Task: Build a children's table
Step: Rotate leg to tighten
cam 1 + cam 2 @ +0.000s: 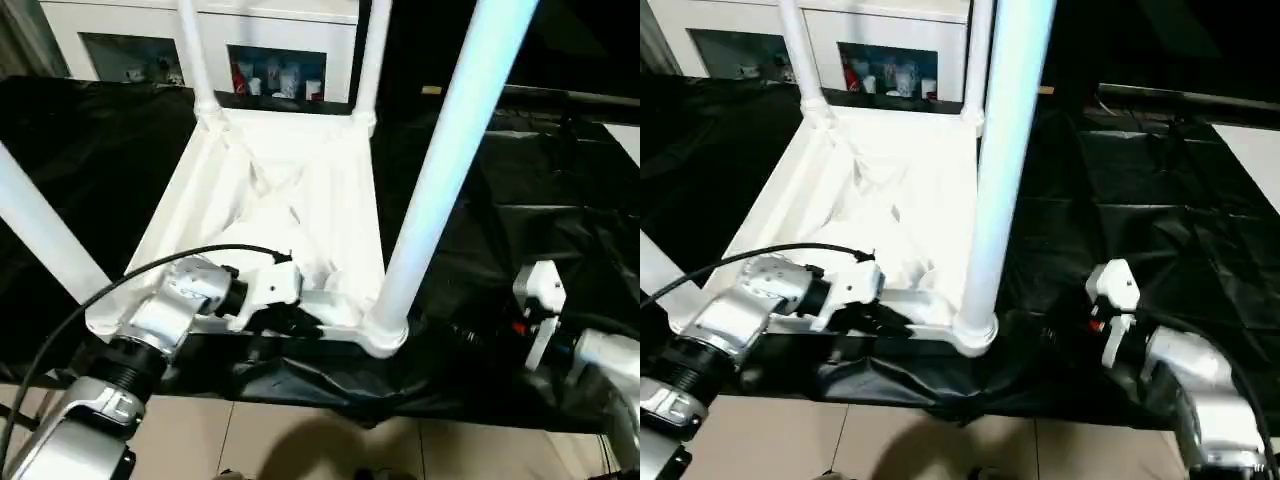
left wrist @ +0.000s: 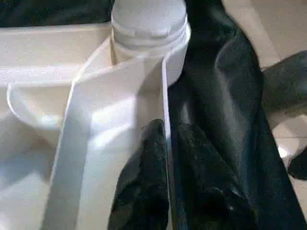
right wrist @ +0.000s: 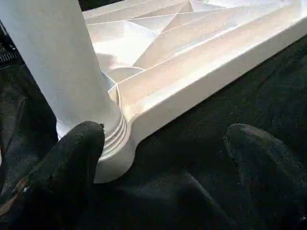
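Your left gripper (image 2: pixel 165 158) pinching the table (image 1: pixel 300 190) rim, jaws closed on it, right gripper (image 3: pixel 163 158) wide open, empty, beside the near leg (image 1: pixel 1005 140).

Upright legs (image 1: pixel 440 170) at tabletop (image 1: pixel 290 200) corners; open black cloth (image 1: pixel 1140 200) to the right

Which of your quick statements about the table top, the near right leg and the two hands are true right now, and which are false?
1. The table top lies underside up on the black cloth. True.
2. The near right leg lies flat on the cloth. False: it stands upright in its corner socket.
3. The left hand straddles the top's near rim, one finger on each side. True.
4. The right hand is clamped on that leg. False: it is open, fingers wide apart, beside the socket.
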You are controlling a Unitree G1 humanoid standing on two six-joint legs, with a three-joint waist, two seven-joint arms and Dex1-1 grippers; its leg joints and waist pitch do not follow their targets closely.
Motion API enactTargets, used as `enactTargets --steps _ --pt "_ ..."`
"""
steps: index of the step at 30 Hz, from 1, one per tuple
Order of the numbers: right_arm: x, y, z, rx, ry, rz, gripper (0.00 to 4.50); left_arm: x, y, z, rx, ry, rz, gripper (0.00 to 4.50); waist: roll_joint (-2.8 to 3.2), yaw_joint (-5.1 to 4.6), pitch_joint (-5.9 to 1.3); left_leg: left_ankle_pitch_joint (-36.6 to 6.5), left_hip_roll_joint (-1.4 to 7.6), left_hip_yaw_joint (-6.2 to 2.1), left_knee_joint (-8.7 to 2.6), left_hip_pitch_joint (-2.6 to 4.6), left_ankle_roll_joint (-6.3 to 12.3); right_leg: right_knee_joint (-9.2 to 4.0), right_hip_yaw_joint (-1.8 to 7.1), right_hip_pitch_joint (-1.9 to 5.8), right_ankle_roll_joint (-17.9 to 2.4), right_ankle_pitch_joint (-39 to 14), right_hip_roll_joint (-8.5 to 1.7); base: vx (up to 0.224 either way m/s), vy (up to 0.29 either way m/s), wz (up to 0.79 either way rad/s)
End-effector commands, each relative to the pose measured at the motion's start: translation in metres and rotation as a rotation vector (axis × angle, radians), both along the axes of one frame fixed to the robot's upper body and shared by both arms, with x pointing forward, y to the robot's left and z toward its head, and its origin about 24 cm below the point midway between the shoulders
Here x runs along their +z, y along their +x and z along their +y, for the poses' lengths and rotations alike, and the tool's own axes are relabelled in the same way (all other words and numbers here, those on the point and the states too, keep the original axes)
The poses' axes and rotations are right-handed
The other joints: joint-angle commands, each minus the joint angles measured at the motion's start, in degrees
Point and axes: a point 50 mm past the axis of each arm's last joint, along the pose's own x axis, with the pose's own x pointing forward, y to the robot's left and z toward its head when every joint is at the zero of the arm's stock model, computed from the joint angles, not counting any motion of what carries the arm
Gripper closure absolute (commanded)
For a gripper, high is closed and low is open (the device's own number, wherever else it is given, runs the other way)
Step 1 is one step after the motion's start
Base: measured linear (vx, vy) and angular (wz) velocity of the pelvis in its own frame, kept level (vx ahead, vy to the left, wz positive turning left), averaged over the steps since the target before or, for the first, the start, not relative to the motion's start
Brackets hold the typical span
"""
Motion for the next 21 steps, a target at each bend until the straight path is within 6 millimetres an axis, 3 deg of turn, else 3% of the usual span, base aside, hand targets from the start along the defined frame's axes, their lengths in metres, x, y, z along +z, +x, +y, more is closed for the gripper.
enactTargets --steps 1,4,9,11,13,14,16,17,19,21 --pt "0.008 -0.001 -0.002 -0.015 0.002 -0.025 0.12 0.011 0.004 0.000 -0.014 -0.048 -0.038 3.73 -0.65 0.25 -4.45 -6.8 1.04 -0.36 -3.30 -0.17 5.04 -3.31 1.97 3.52 -12.3 -10.0 -2.71 0.000 0.000 0.00" --pt "0.007 -0.003 -0.004 -0.040 0.004 -0.026 0.12 0.018 0.003 -0.002 -0.020 -0.104 -0.065 3.55 -0.76 0.21 -4.29 -8.2 1.03 -0.30 -3.33 -0.14 4.51 -3.65 1.98 3.52 -11.4 -13.6 -2.89 0.000 0.000 0.00" --pt "0.010 -0.004 -0.014 -0.207 0.015 -0.074 0.12 0.049 0.006 0.001 0.184 -0.440 -0.060 3.43 -1.18 0.15 -4.28 -8.4 1.04 -0.19 -3.12 -0.37 3.52 -3.29 1.94 3.45 -11.7 -14.5 -2.80 0.000 0.000 0.00" --pt "0.011 -0.002 -0.019 -0.324 0.003 -0.098 0.12 0.046 0.010 0.006 0.373 -0.474 -0.111 3.43 -1.04 -0.10 -3.98 -9.9 1.00 -0.24 -3.20 -0.29 3.40 -3.95 1.79 3.19 -10.1 -18.6 -2.65 0.000 0.000 0.00" --pt "0.011 0.000 -0.023 -0.439 -0.009 -0.112 0.12 0.039 0.011 0.009 0.519 -0.486 -0.160 3.43 -1.26 -0.51 -4.01 -10.0 0.82 -0.27 -3.10 -0.41 2.74 -4.24 1.67 3.08 -7.6 -21.2 -2.30 0.000 0.000 0.00" --pt "0.012 0.001 -0.029 -0.569 -0.020 -0.125 0.12 0.028 0.008 0.009 0.691 -0.500 -0.167 3.43 -1.23 -0.60 -4.08 -9.6 0.91 -0.33 -3.11 -0.55 2.49 -4.14 1.70 3.17 -7.1 -20.9 -2.34 0.000 0.000 0.00" --pt "0.011 0.001 -0.029 -0.673 -0.018 -0.117 0.12 0.012 0.002 0.009 0.881 -0.454 -0.163 3.43 -1.11 -0.84 -4.05 -9.9 0.86 -0.26 -3.08 -0.41 2.21 -4.36 1.66 2.91 -6.0 -22.0 -2.06 0.000 0.000 0.00" --pt "0.012 0.000 -0.027 -0.693 -0.016 -0.116 0.12 0.008 -0.003 0.008 0.928 -0.455 -0.142 3.43 -1.10 -0.83 -4.03 -10.8 0.70 -0.31 -3.09 -0.32 2.66 -4.94 1.56 2.69 -4.5 -24.4 -2.01 0.000 0.000 0.00" --pt "0.011 -0.002 -0.024 -0.709 -0.015 -0.111 0.12 0.009 -0.009 0.007 0.947 -0.471 -0.168 3.43 -0.54 -0.66 -4.08 -11.2 0.84 -0.41 -3.23 -0.18 2.88 -5.01 1.76 2.42 -4.1 -23.8 -1.96 0.000 0.000 0.00" --pt "0.012 -0.006 -0.013 -0.725 -0.003 -0.103 0.12 0.014 -0.019 0.007 1.005 -0.510 -0.212 3.43 -1.02 -0.80 -4.07 -11.3 1.11 -0.60 -3.46 -0.58 2.98 -4.64 1.70 2.64 -4.8 -21.0 -1.85 0.000 0.000 0.00"
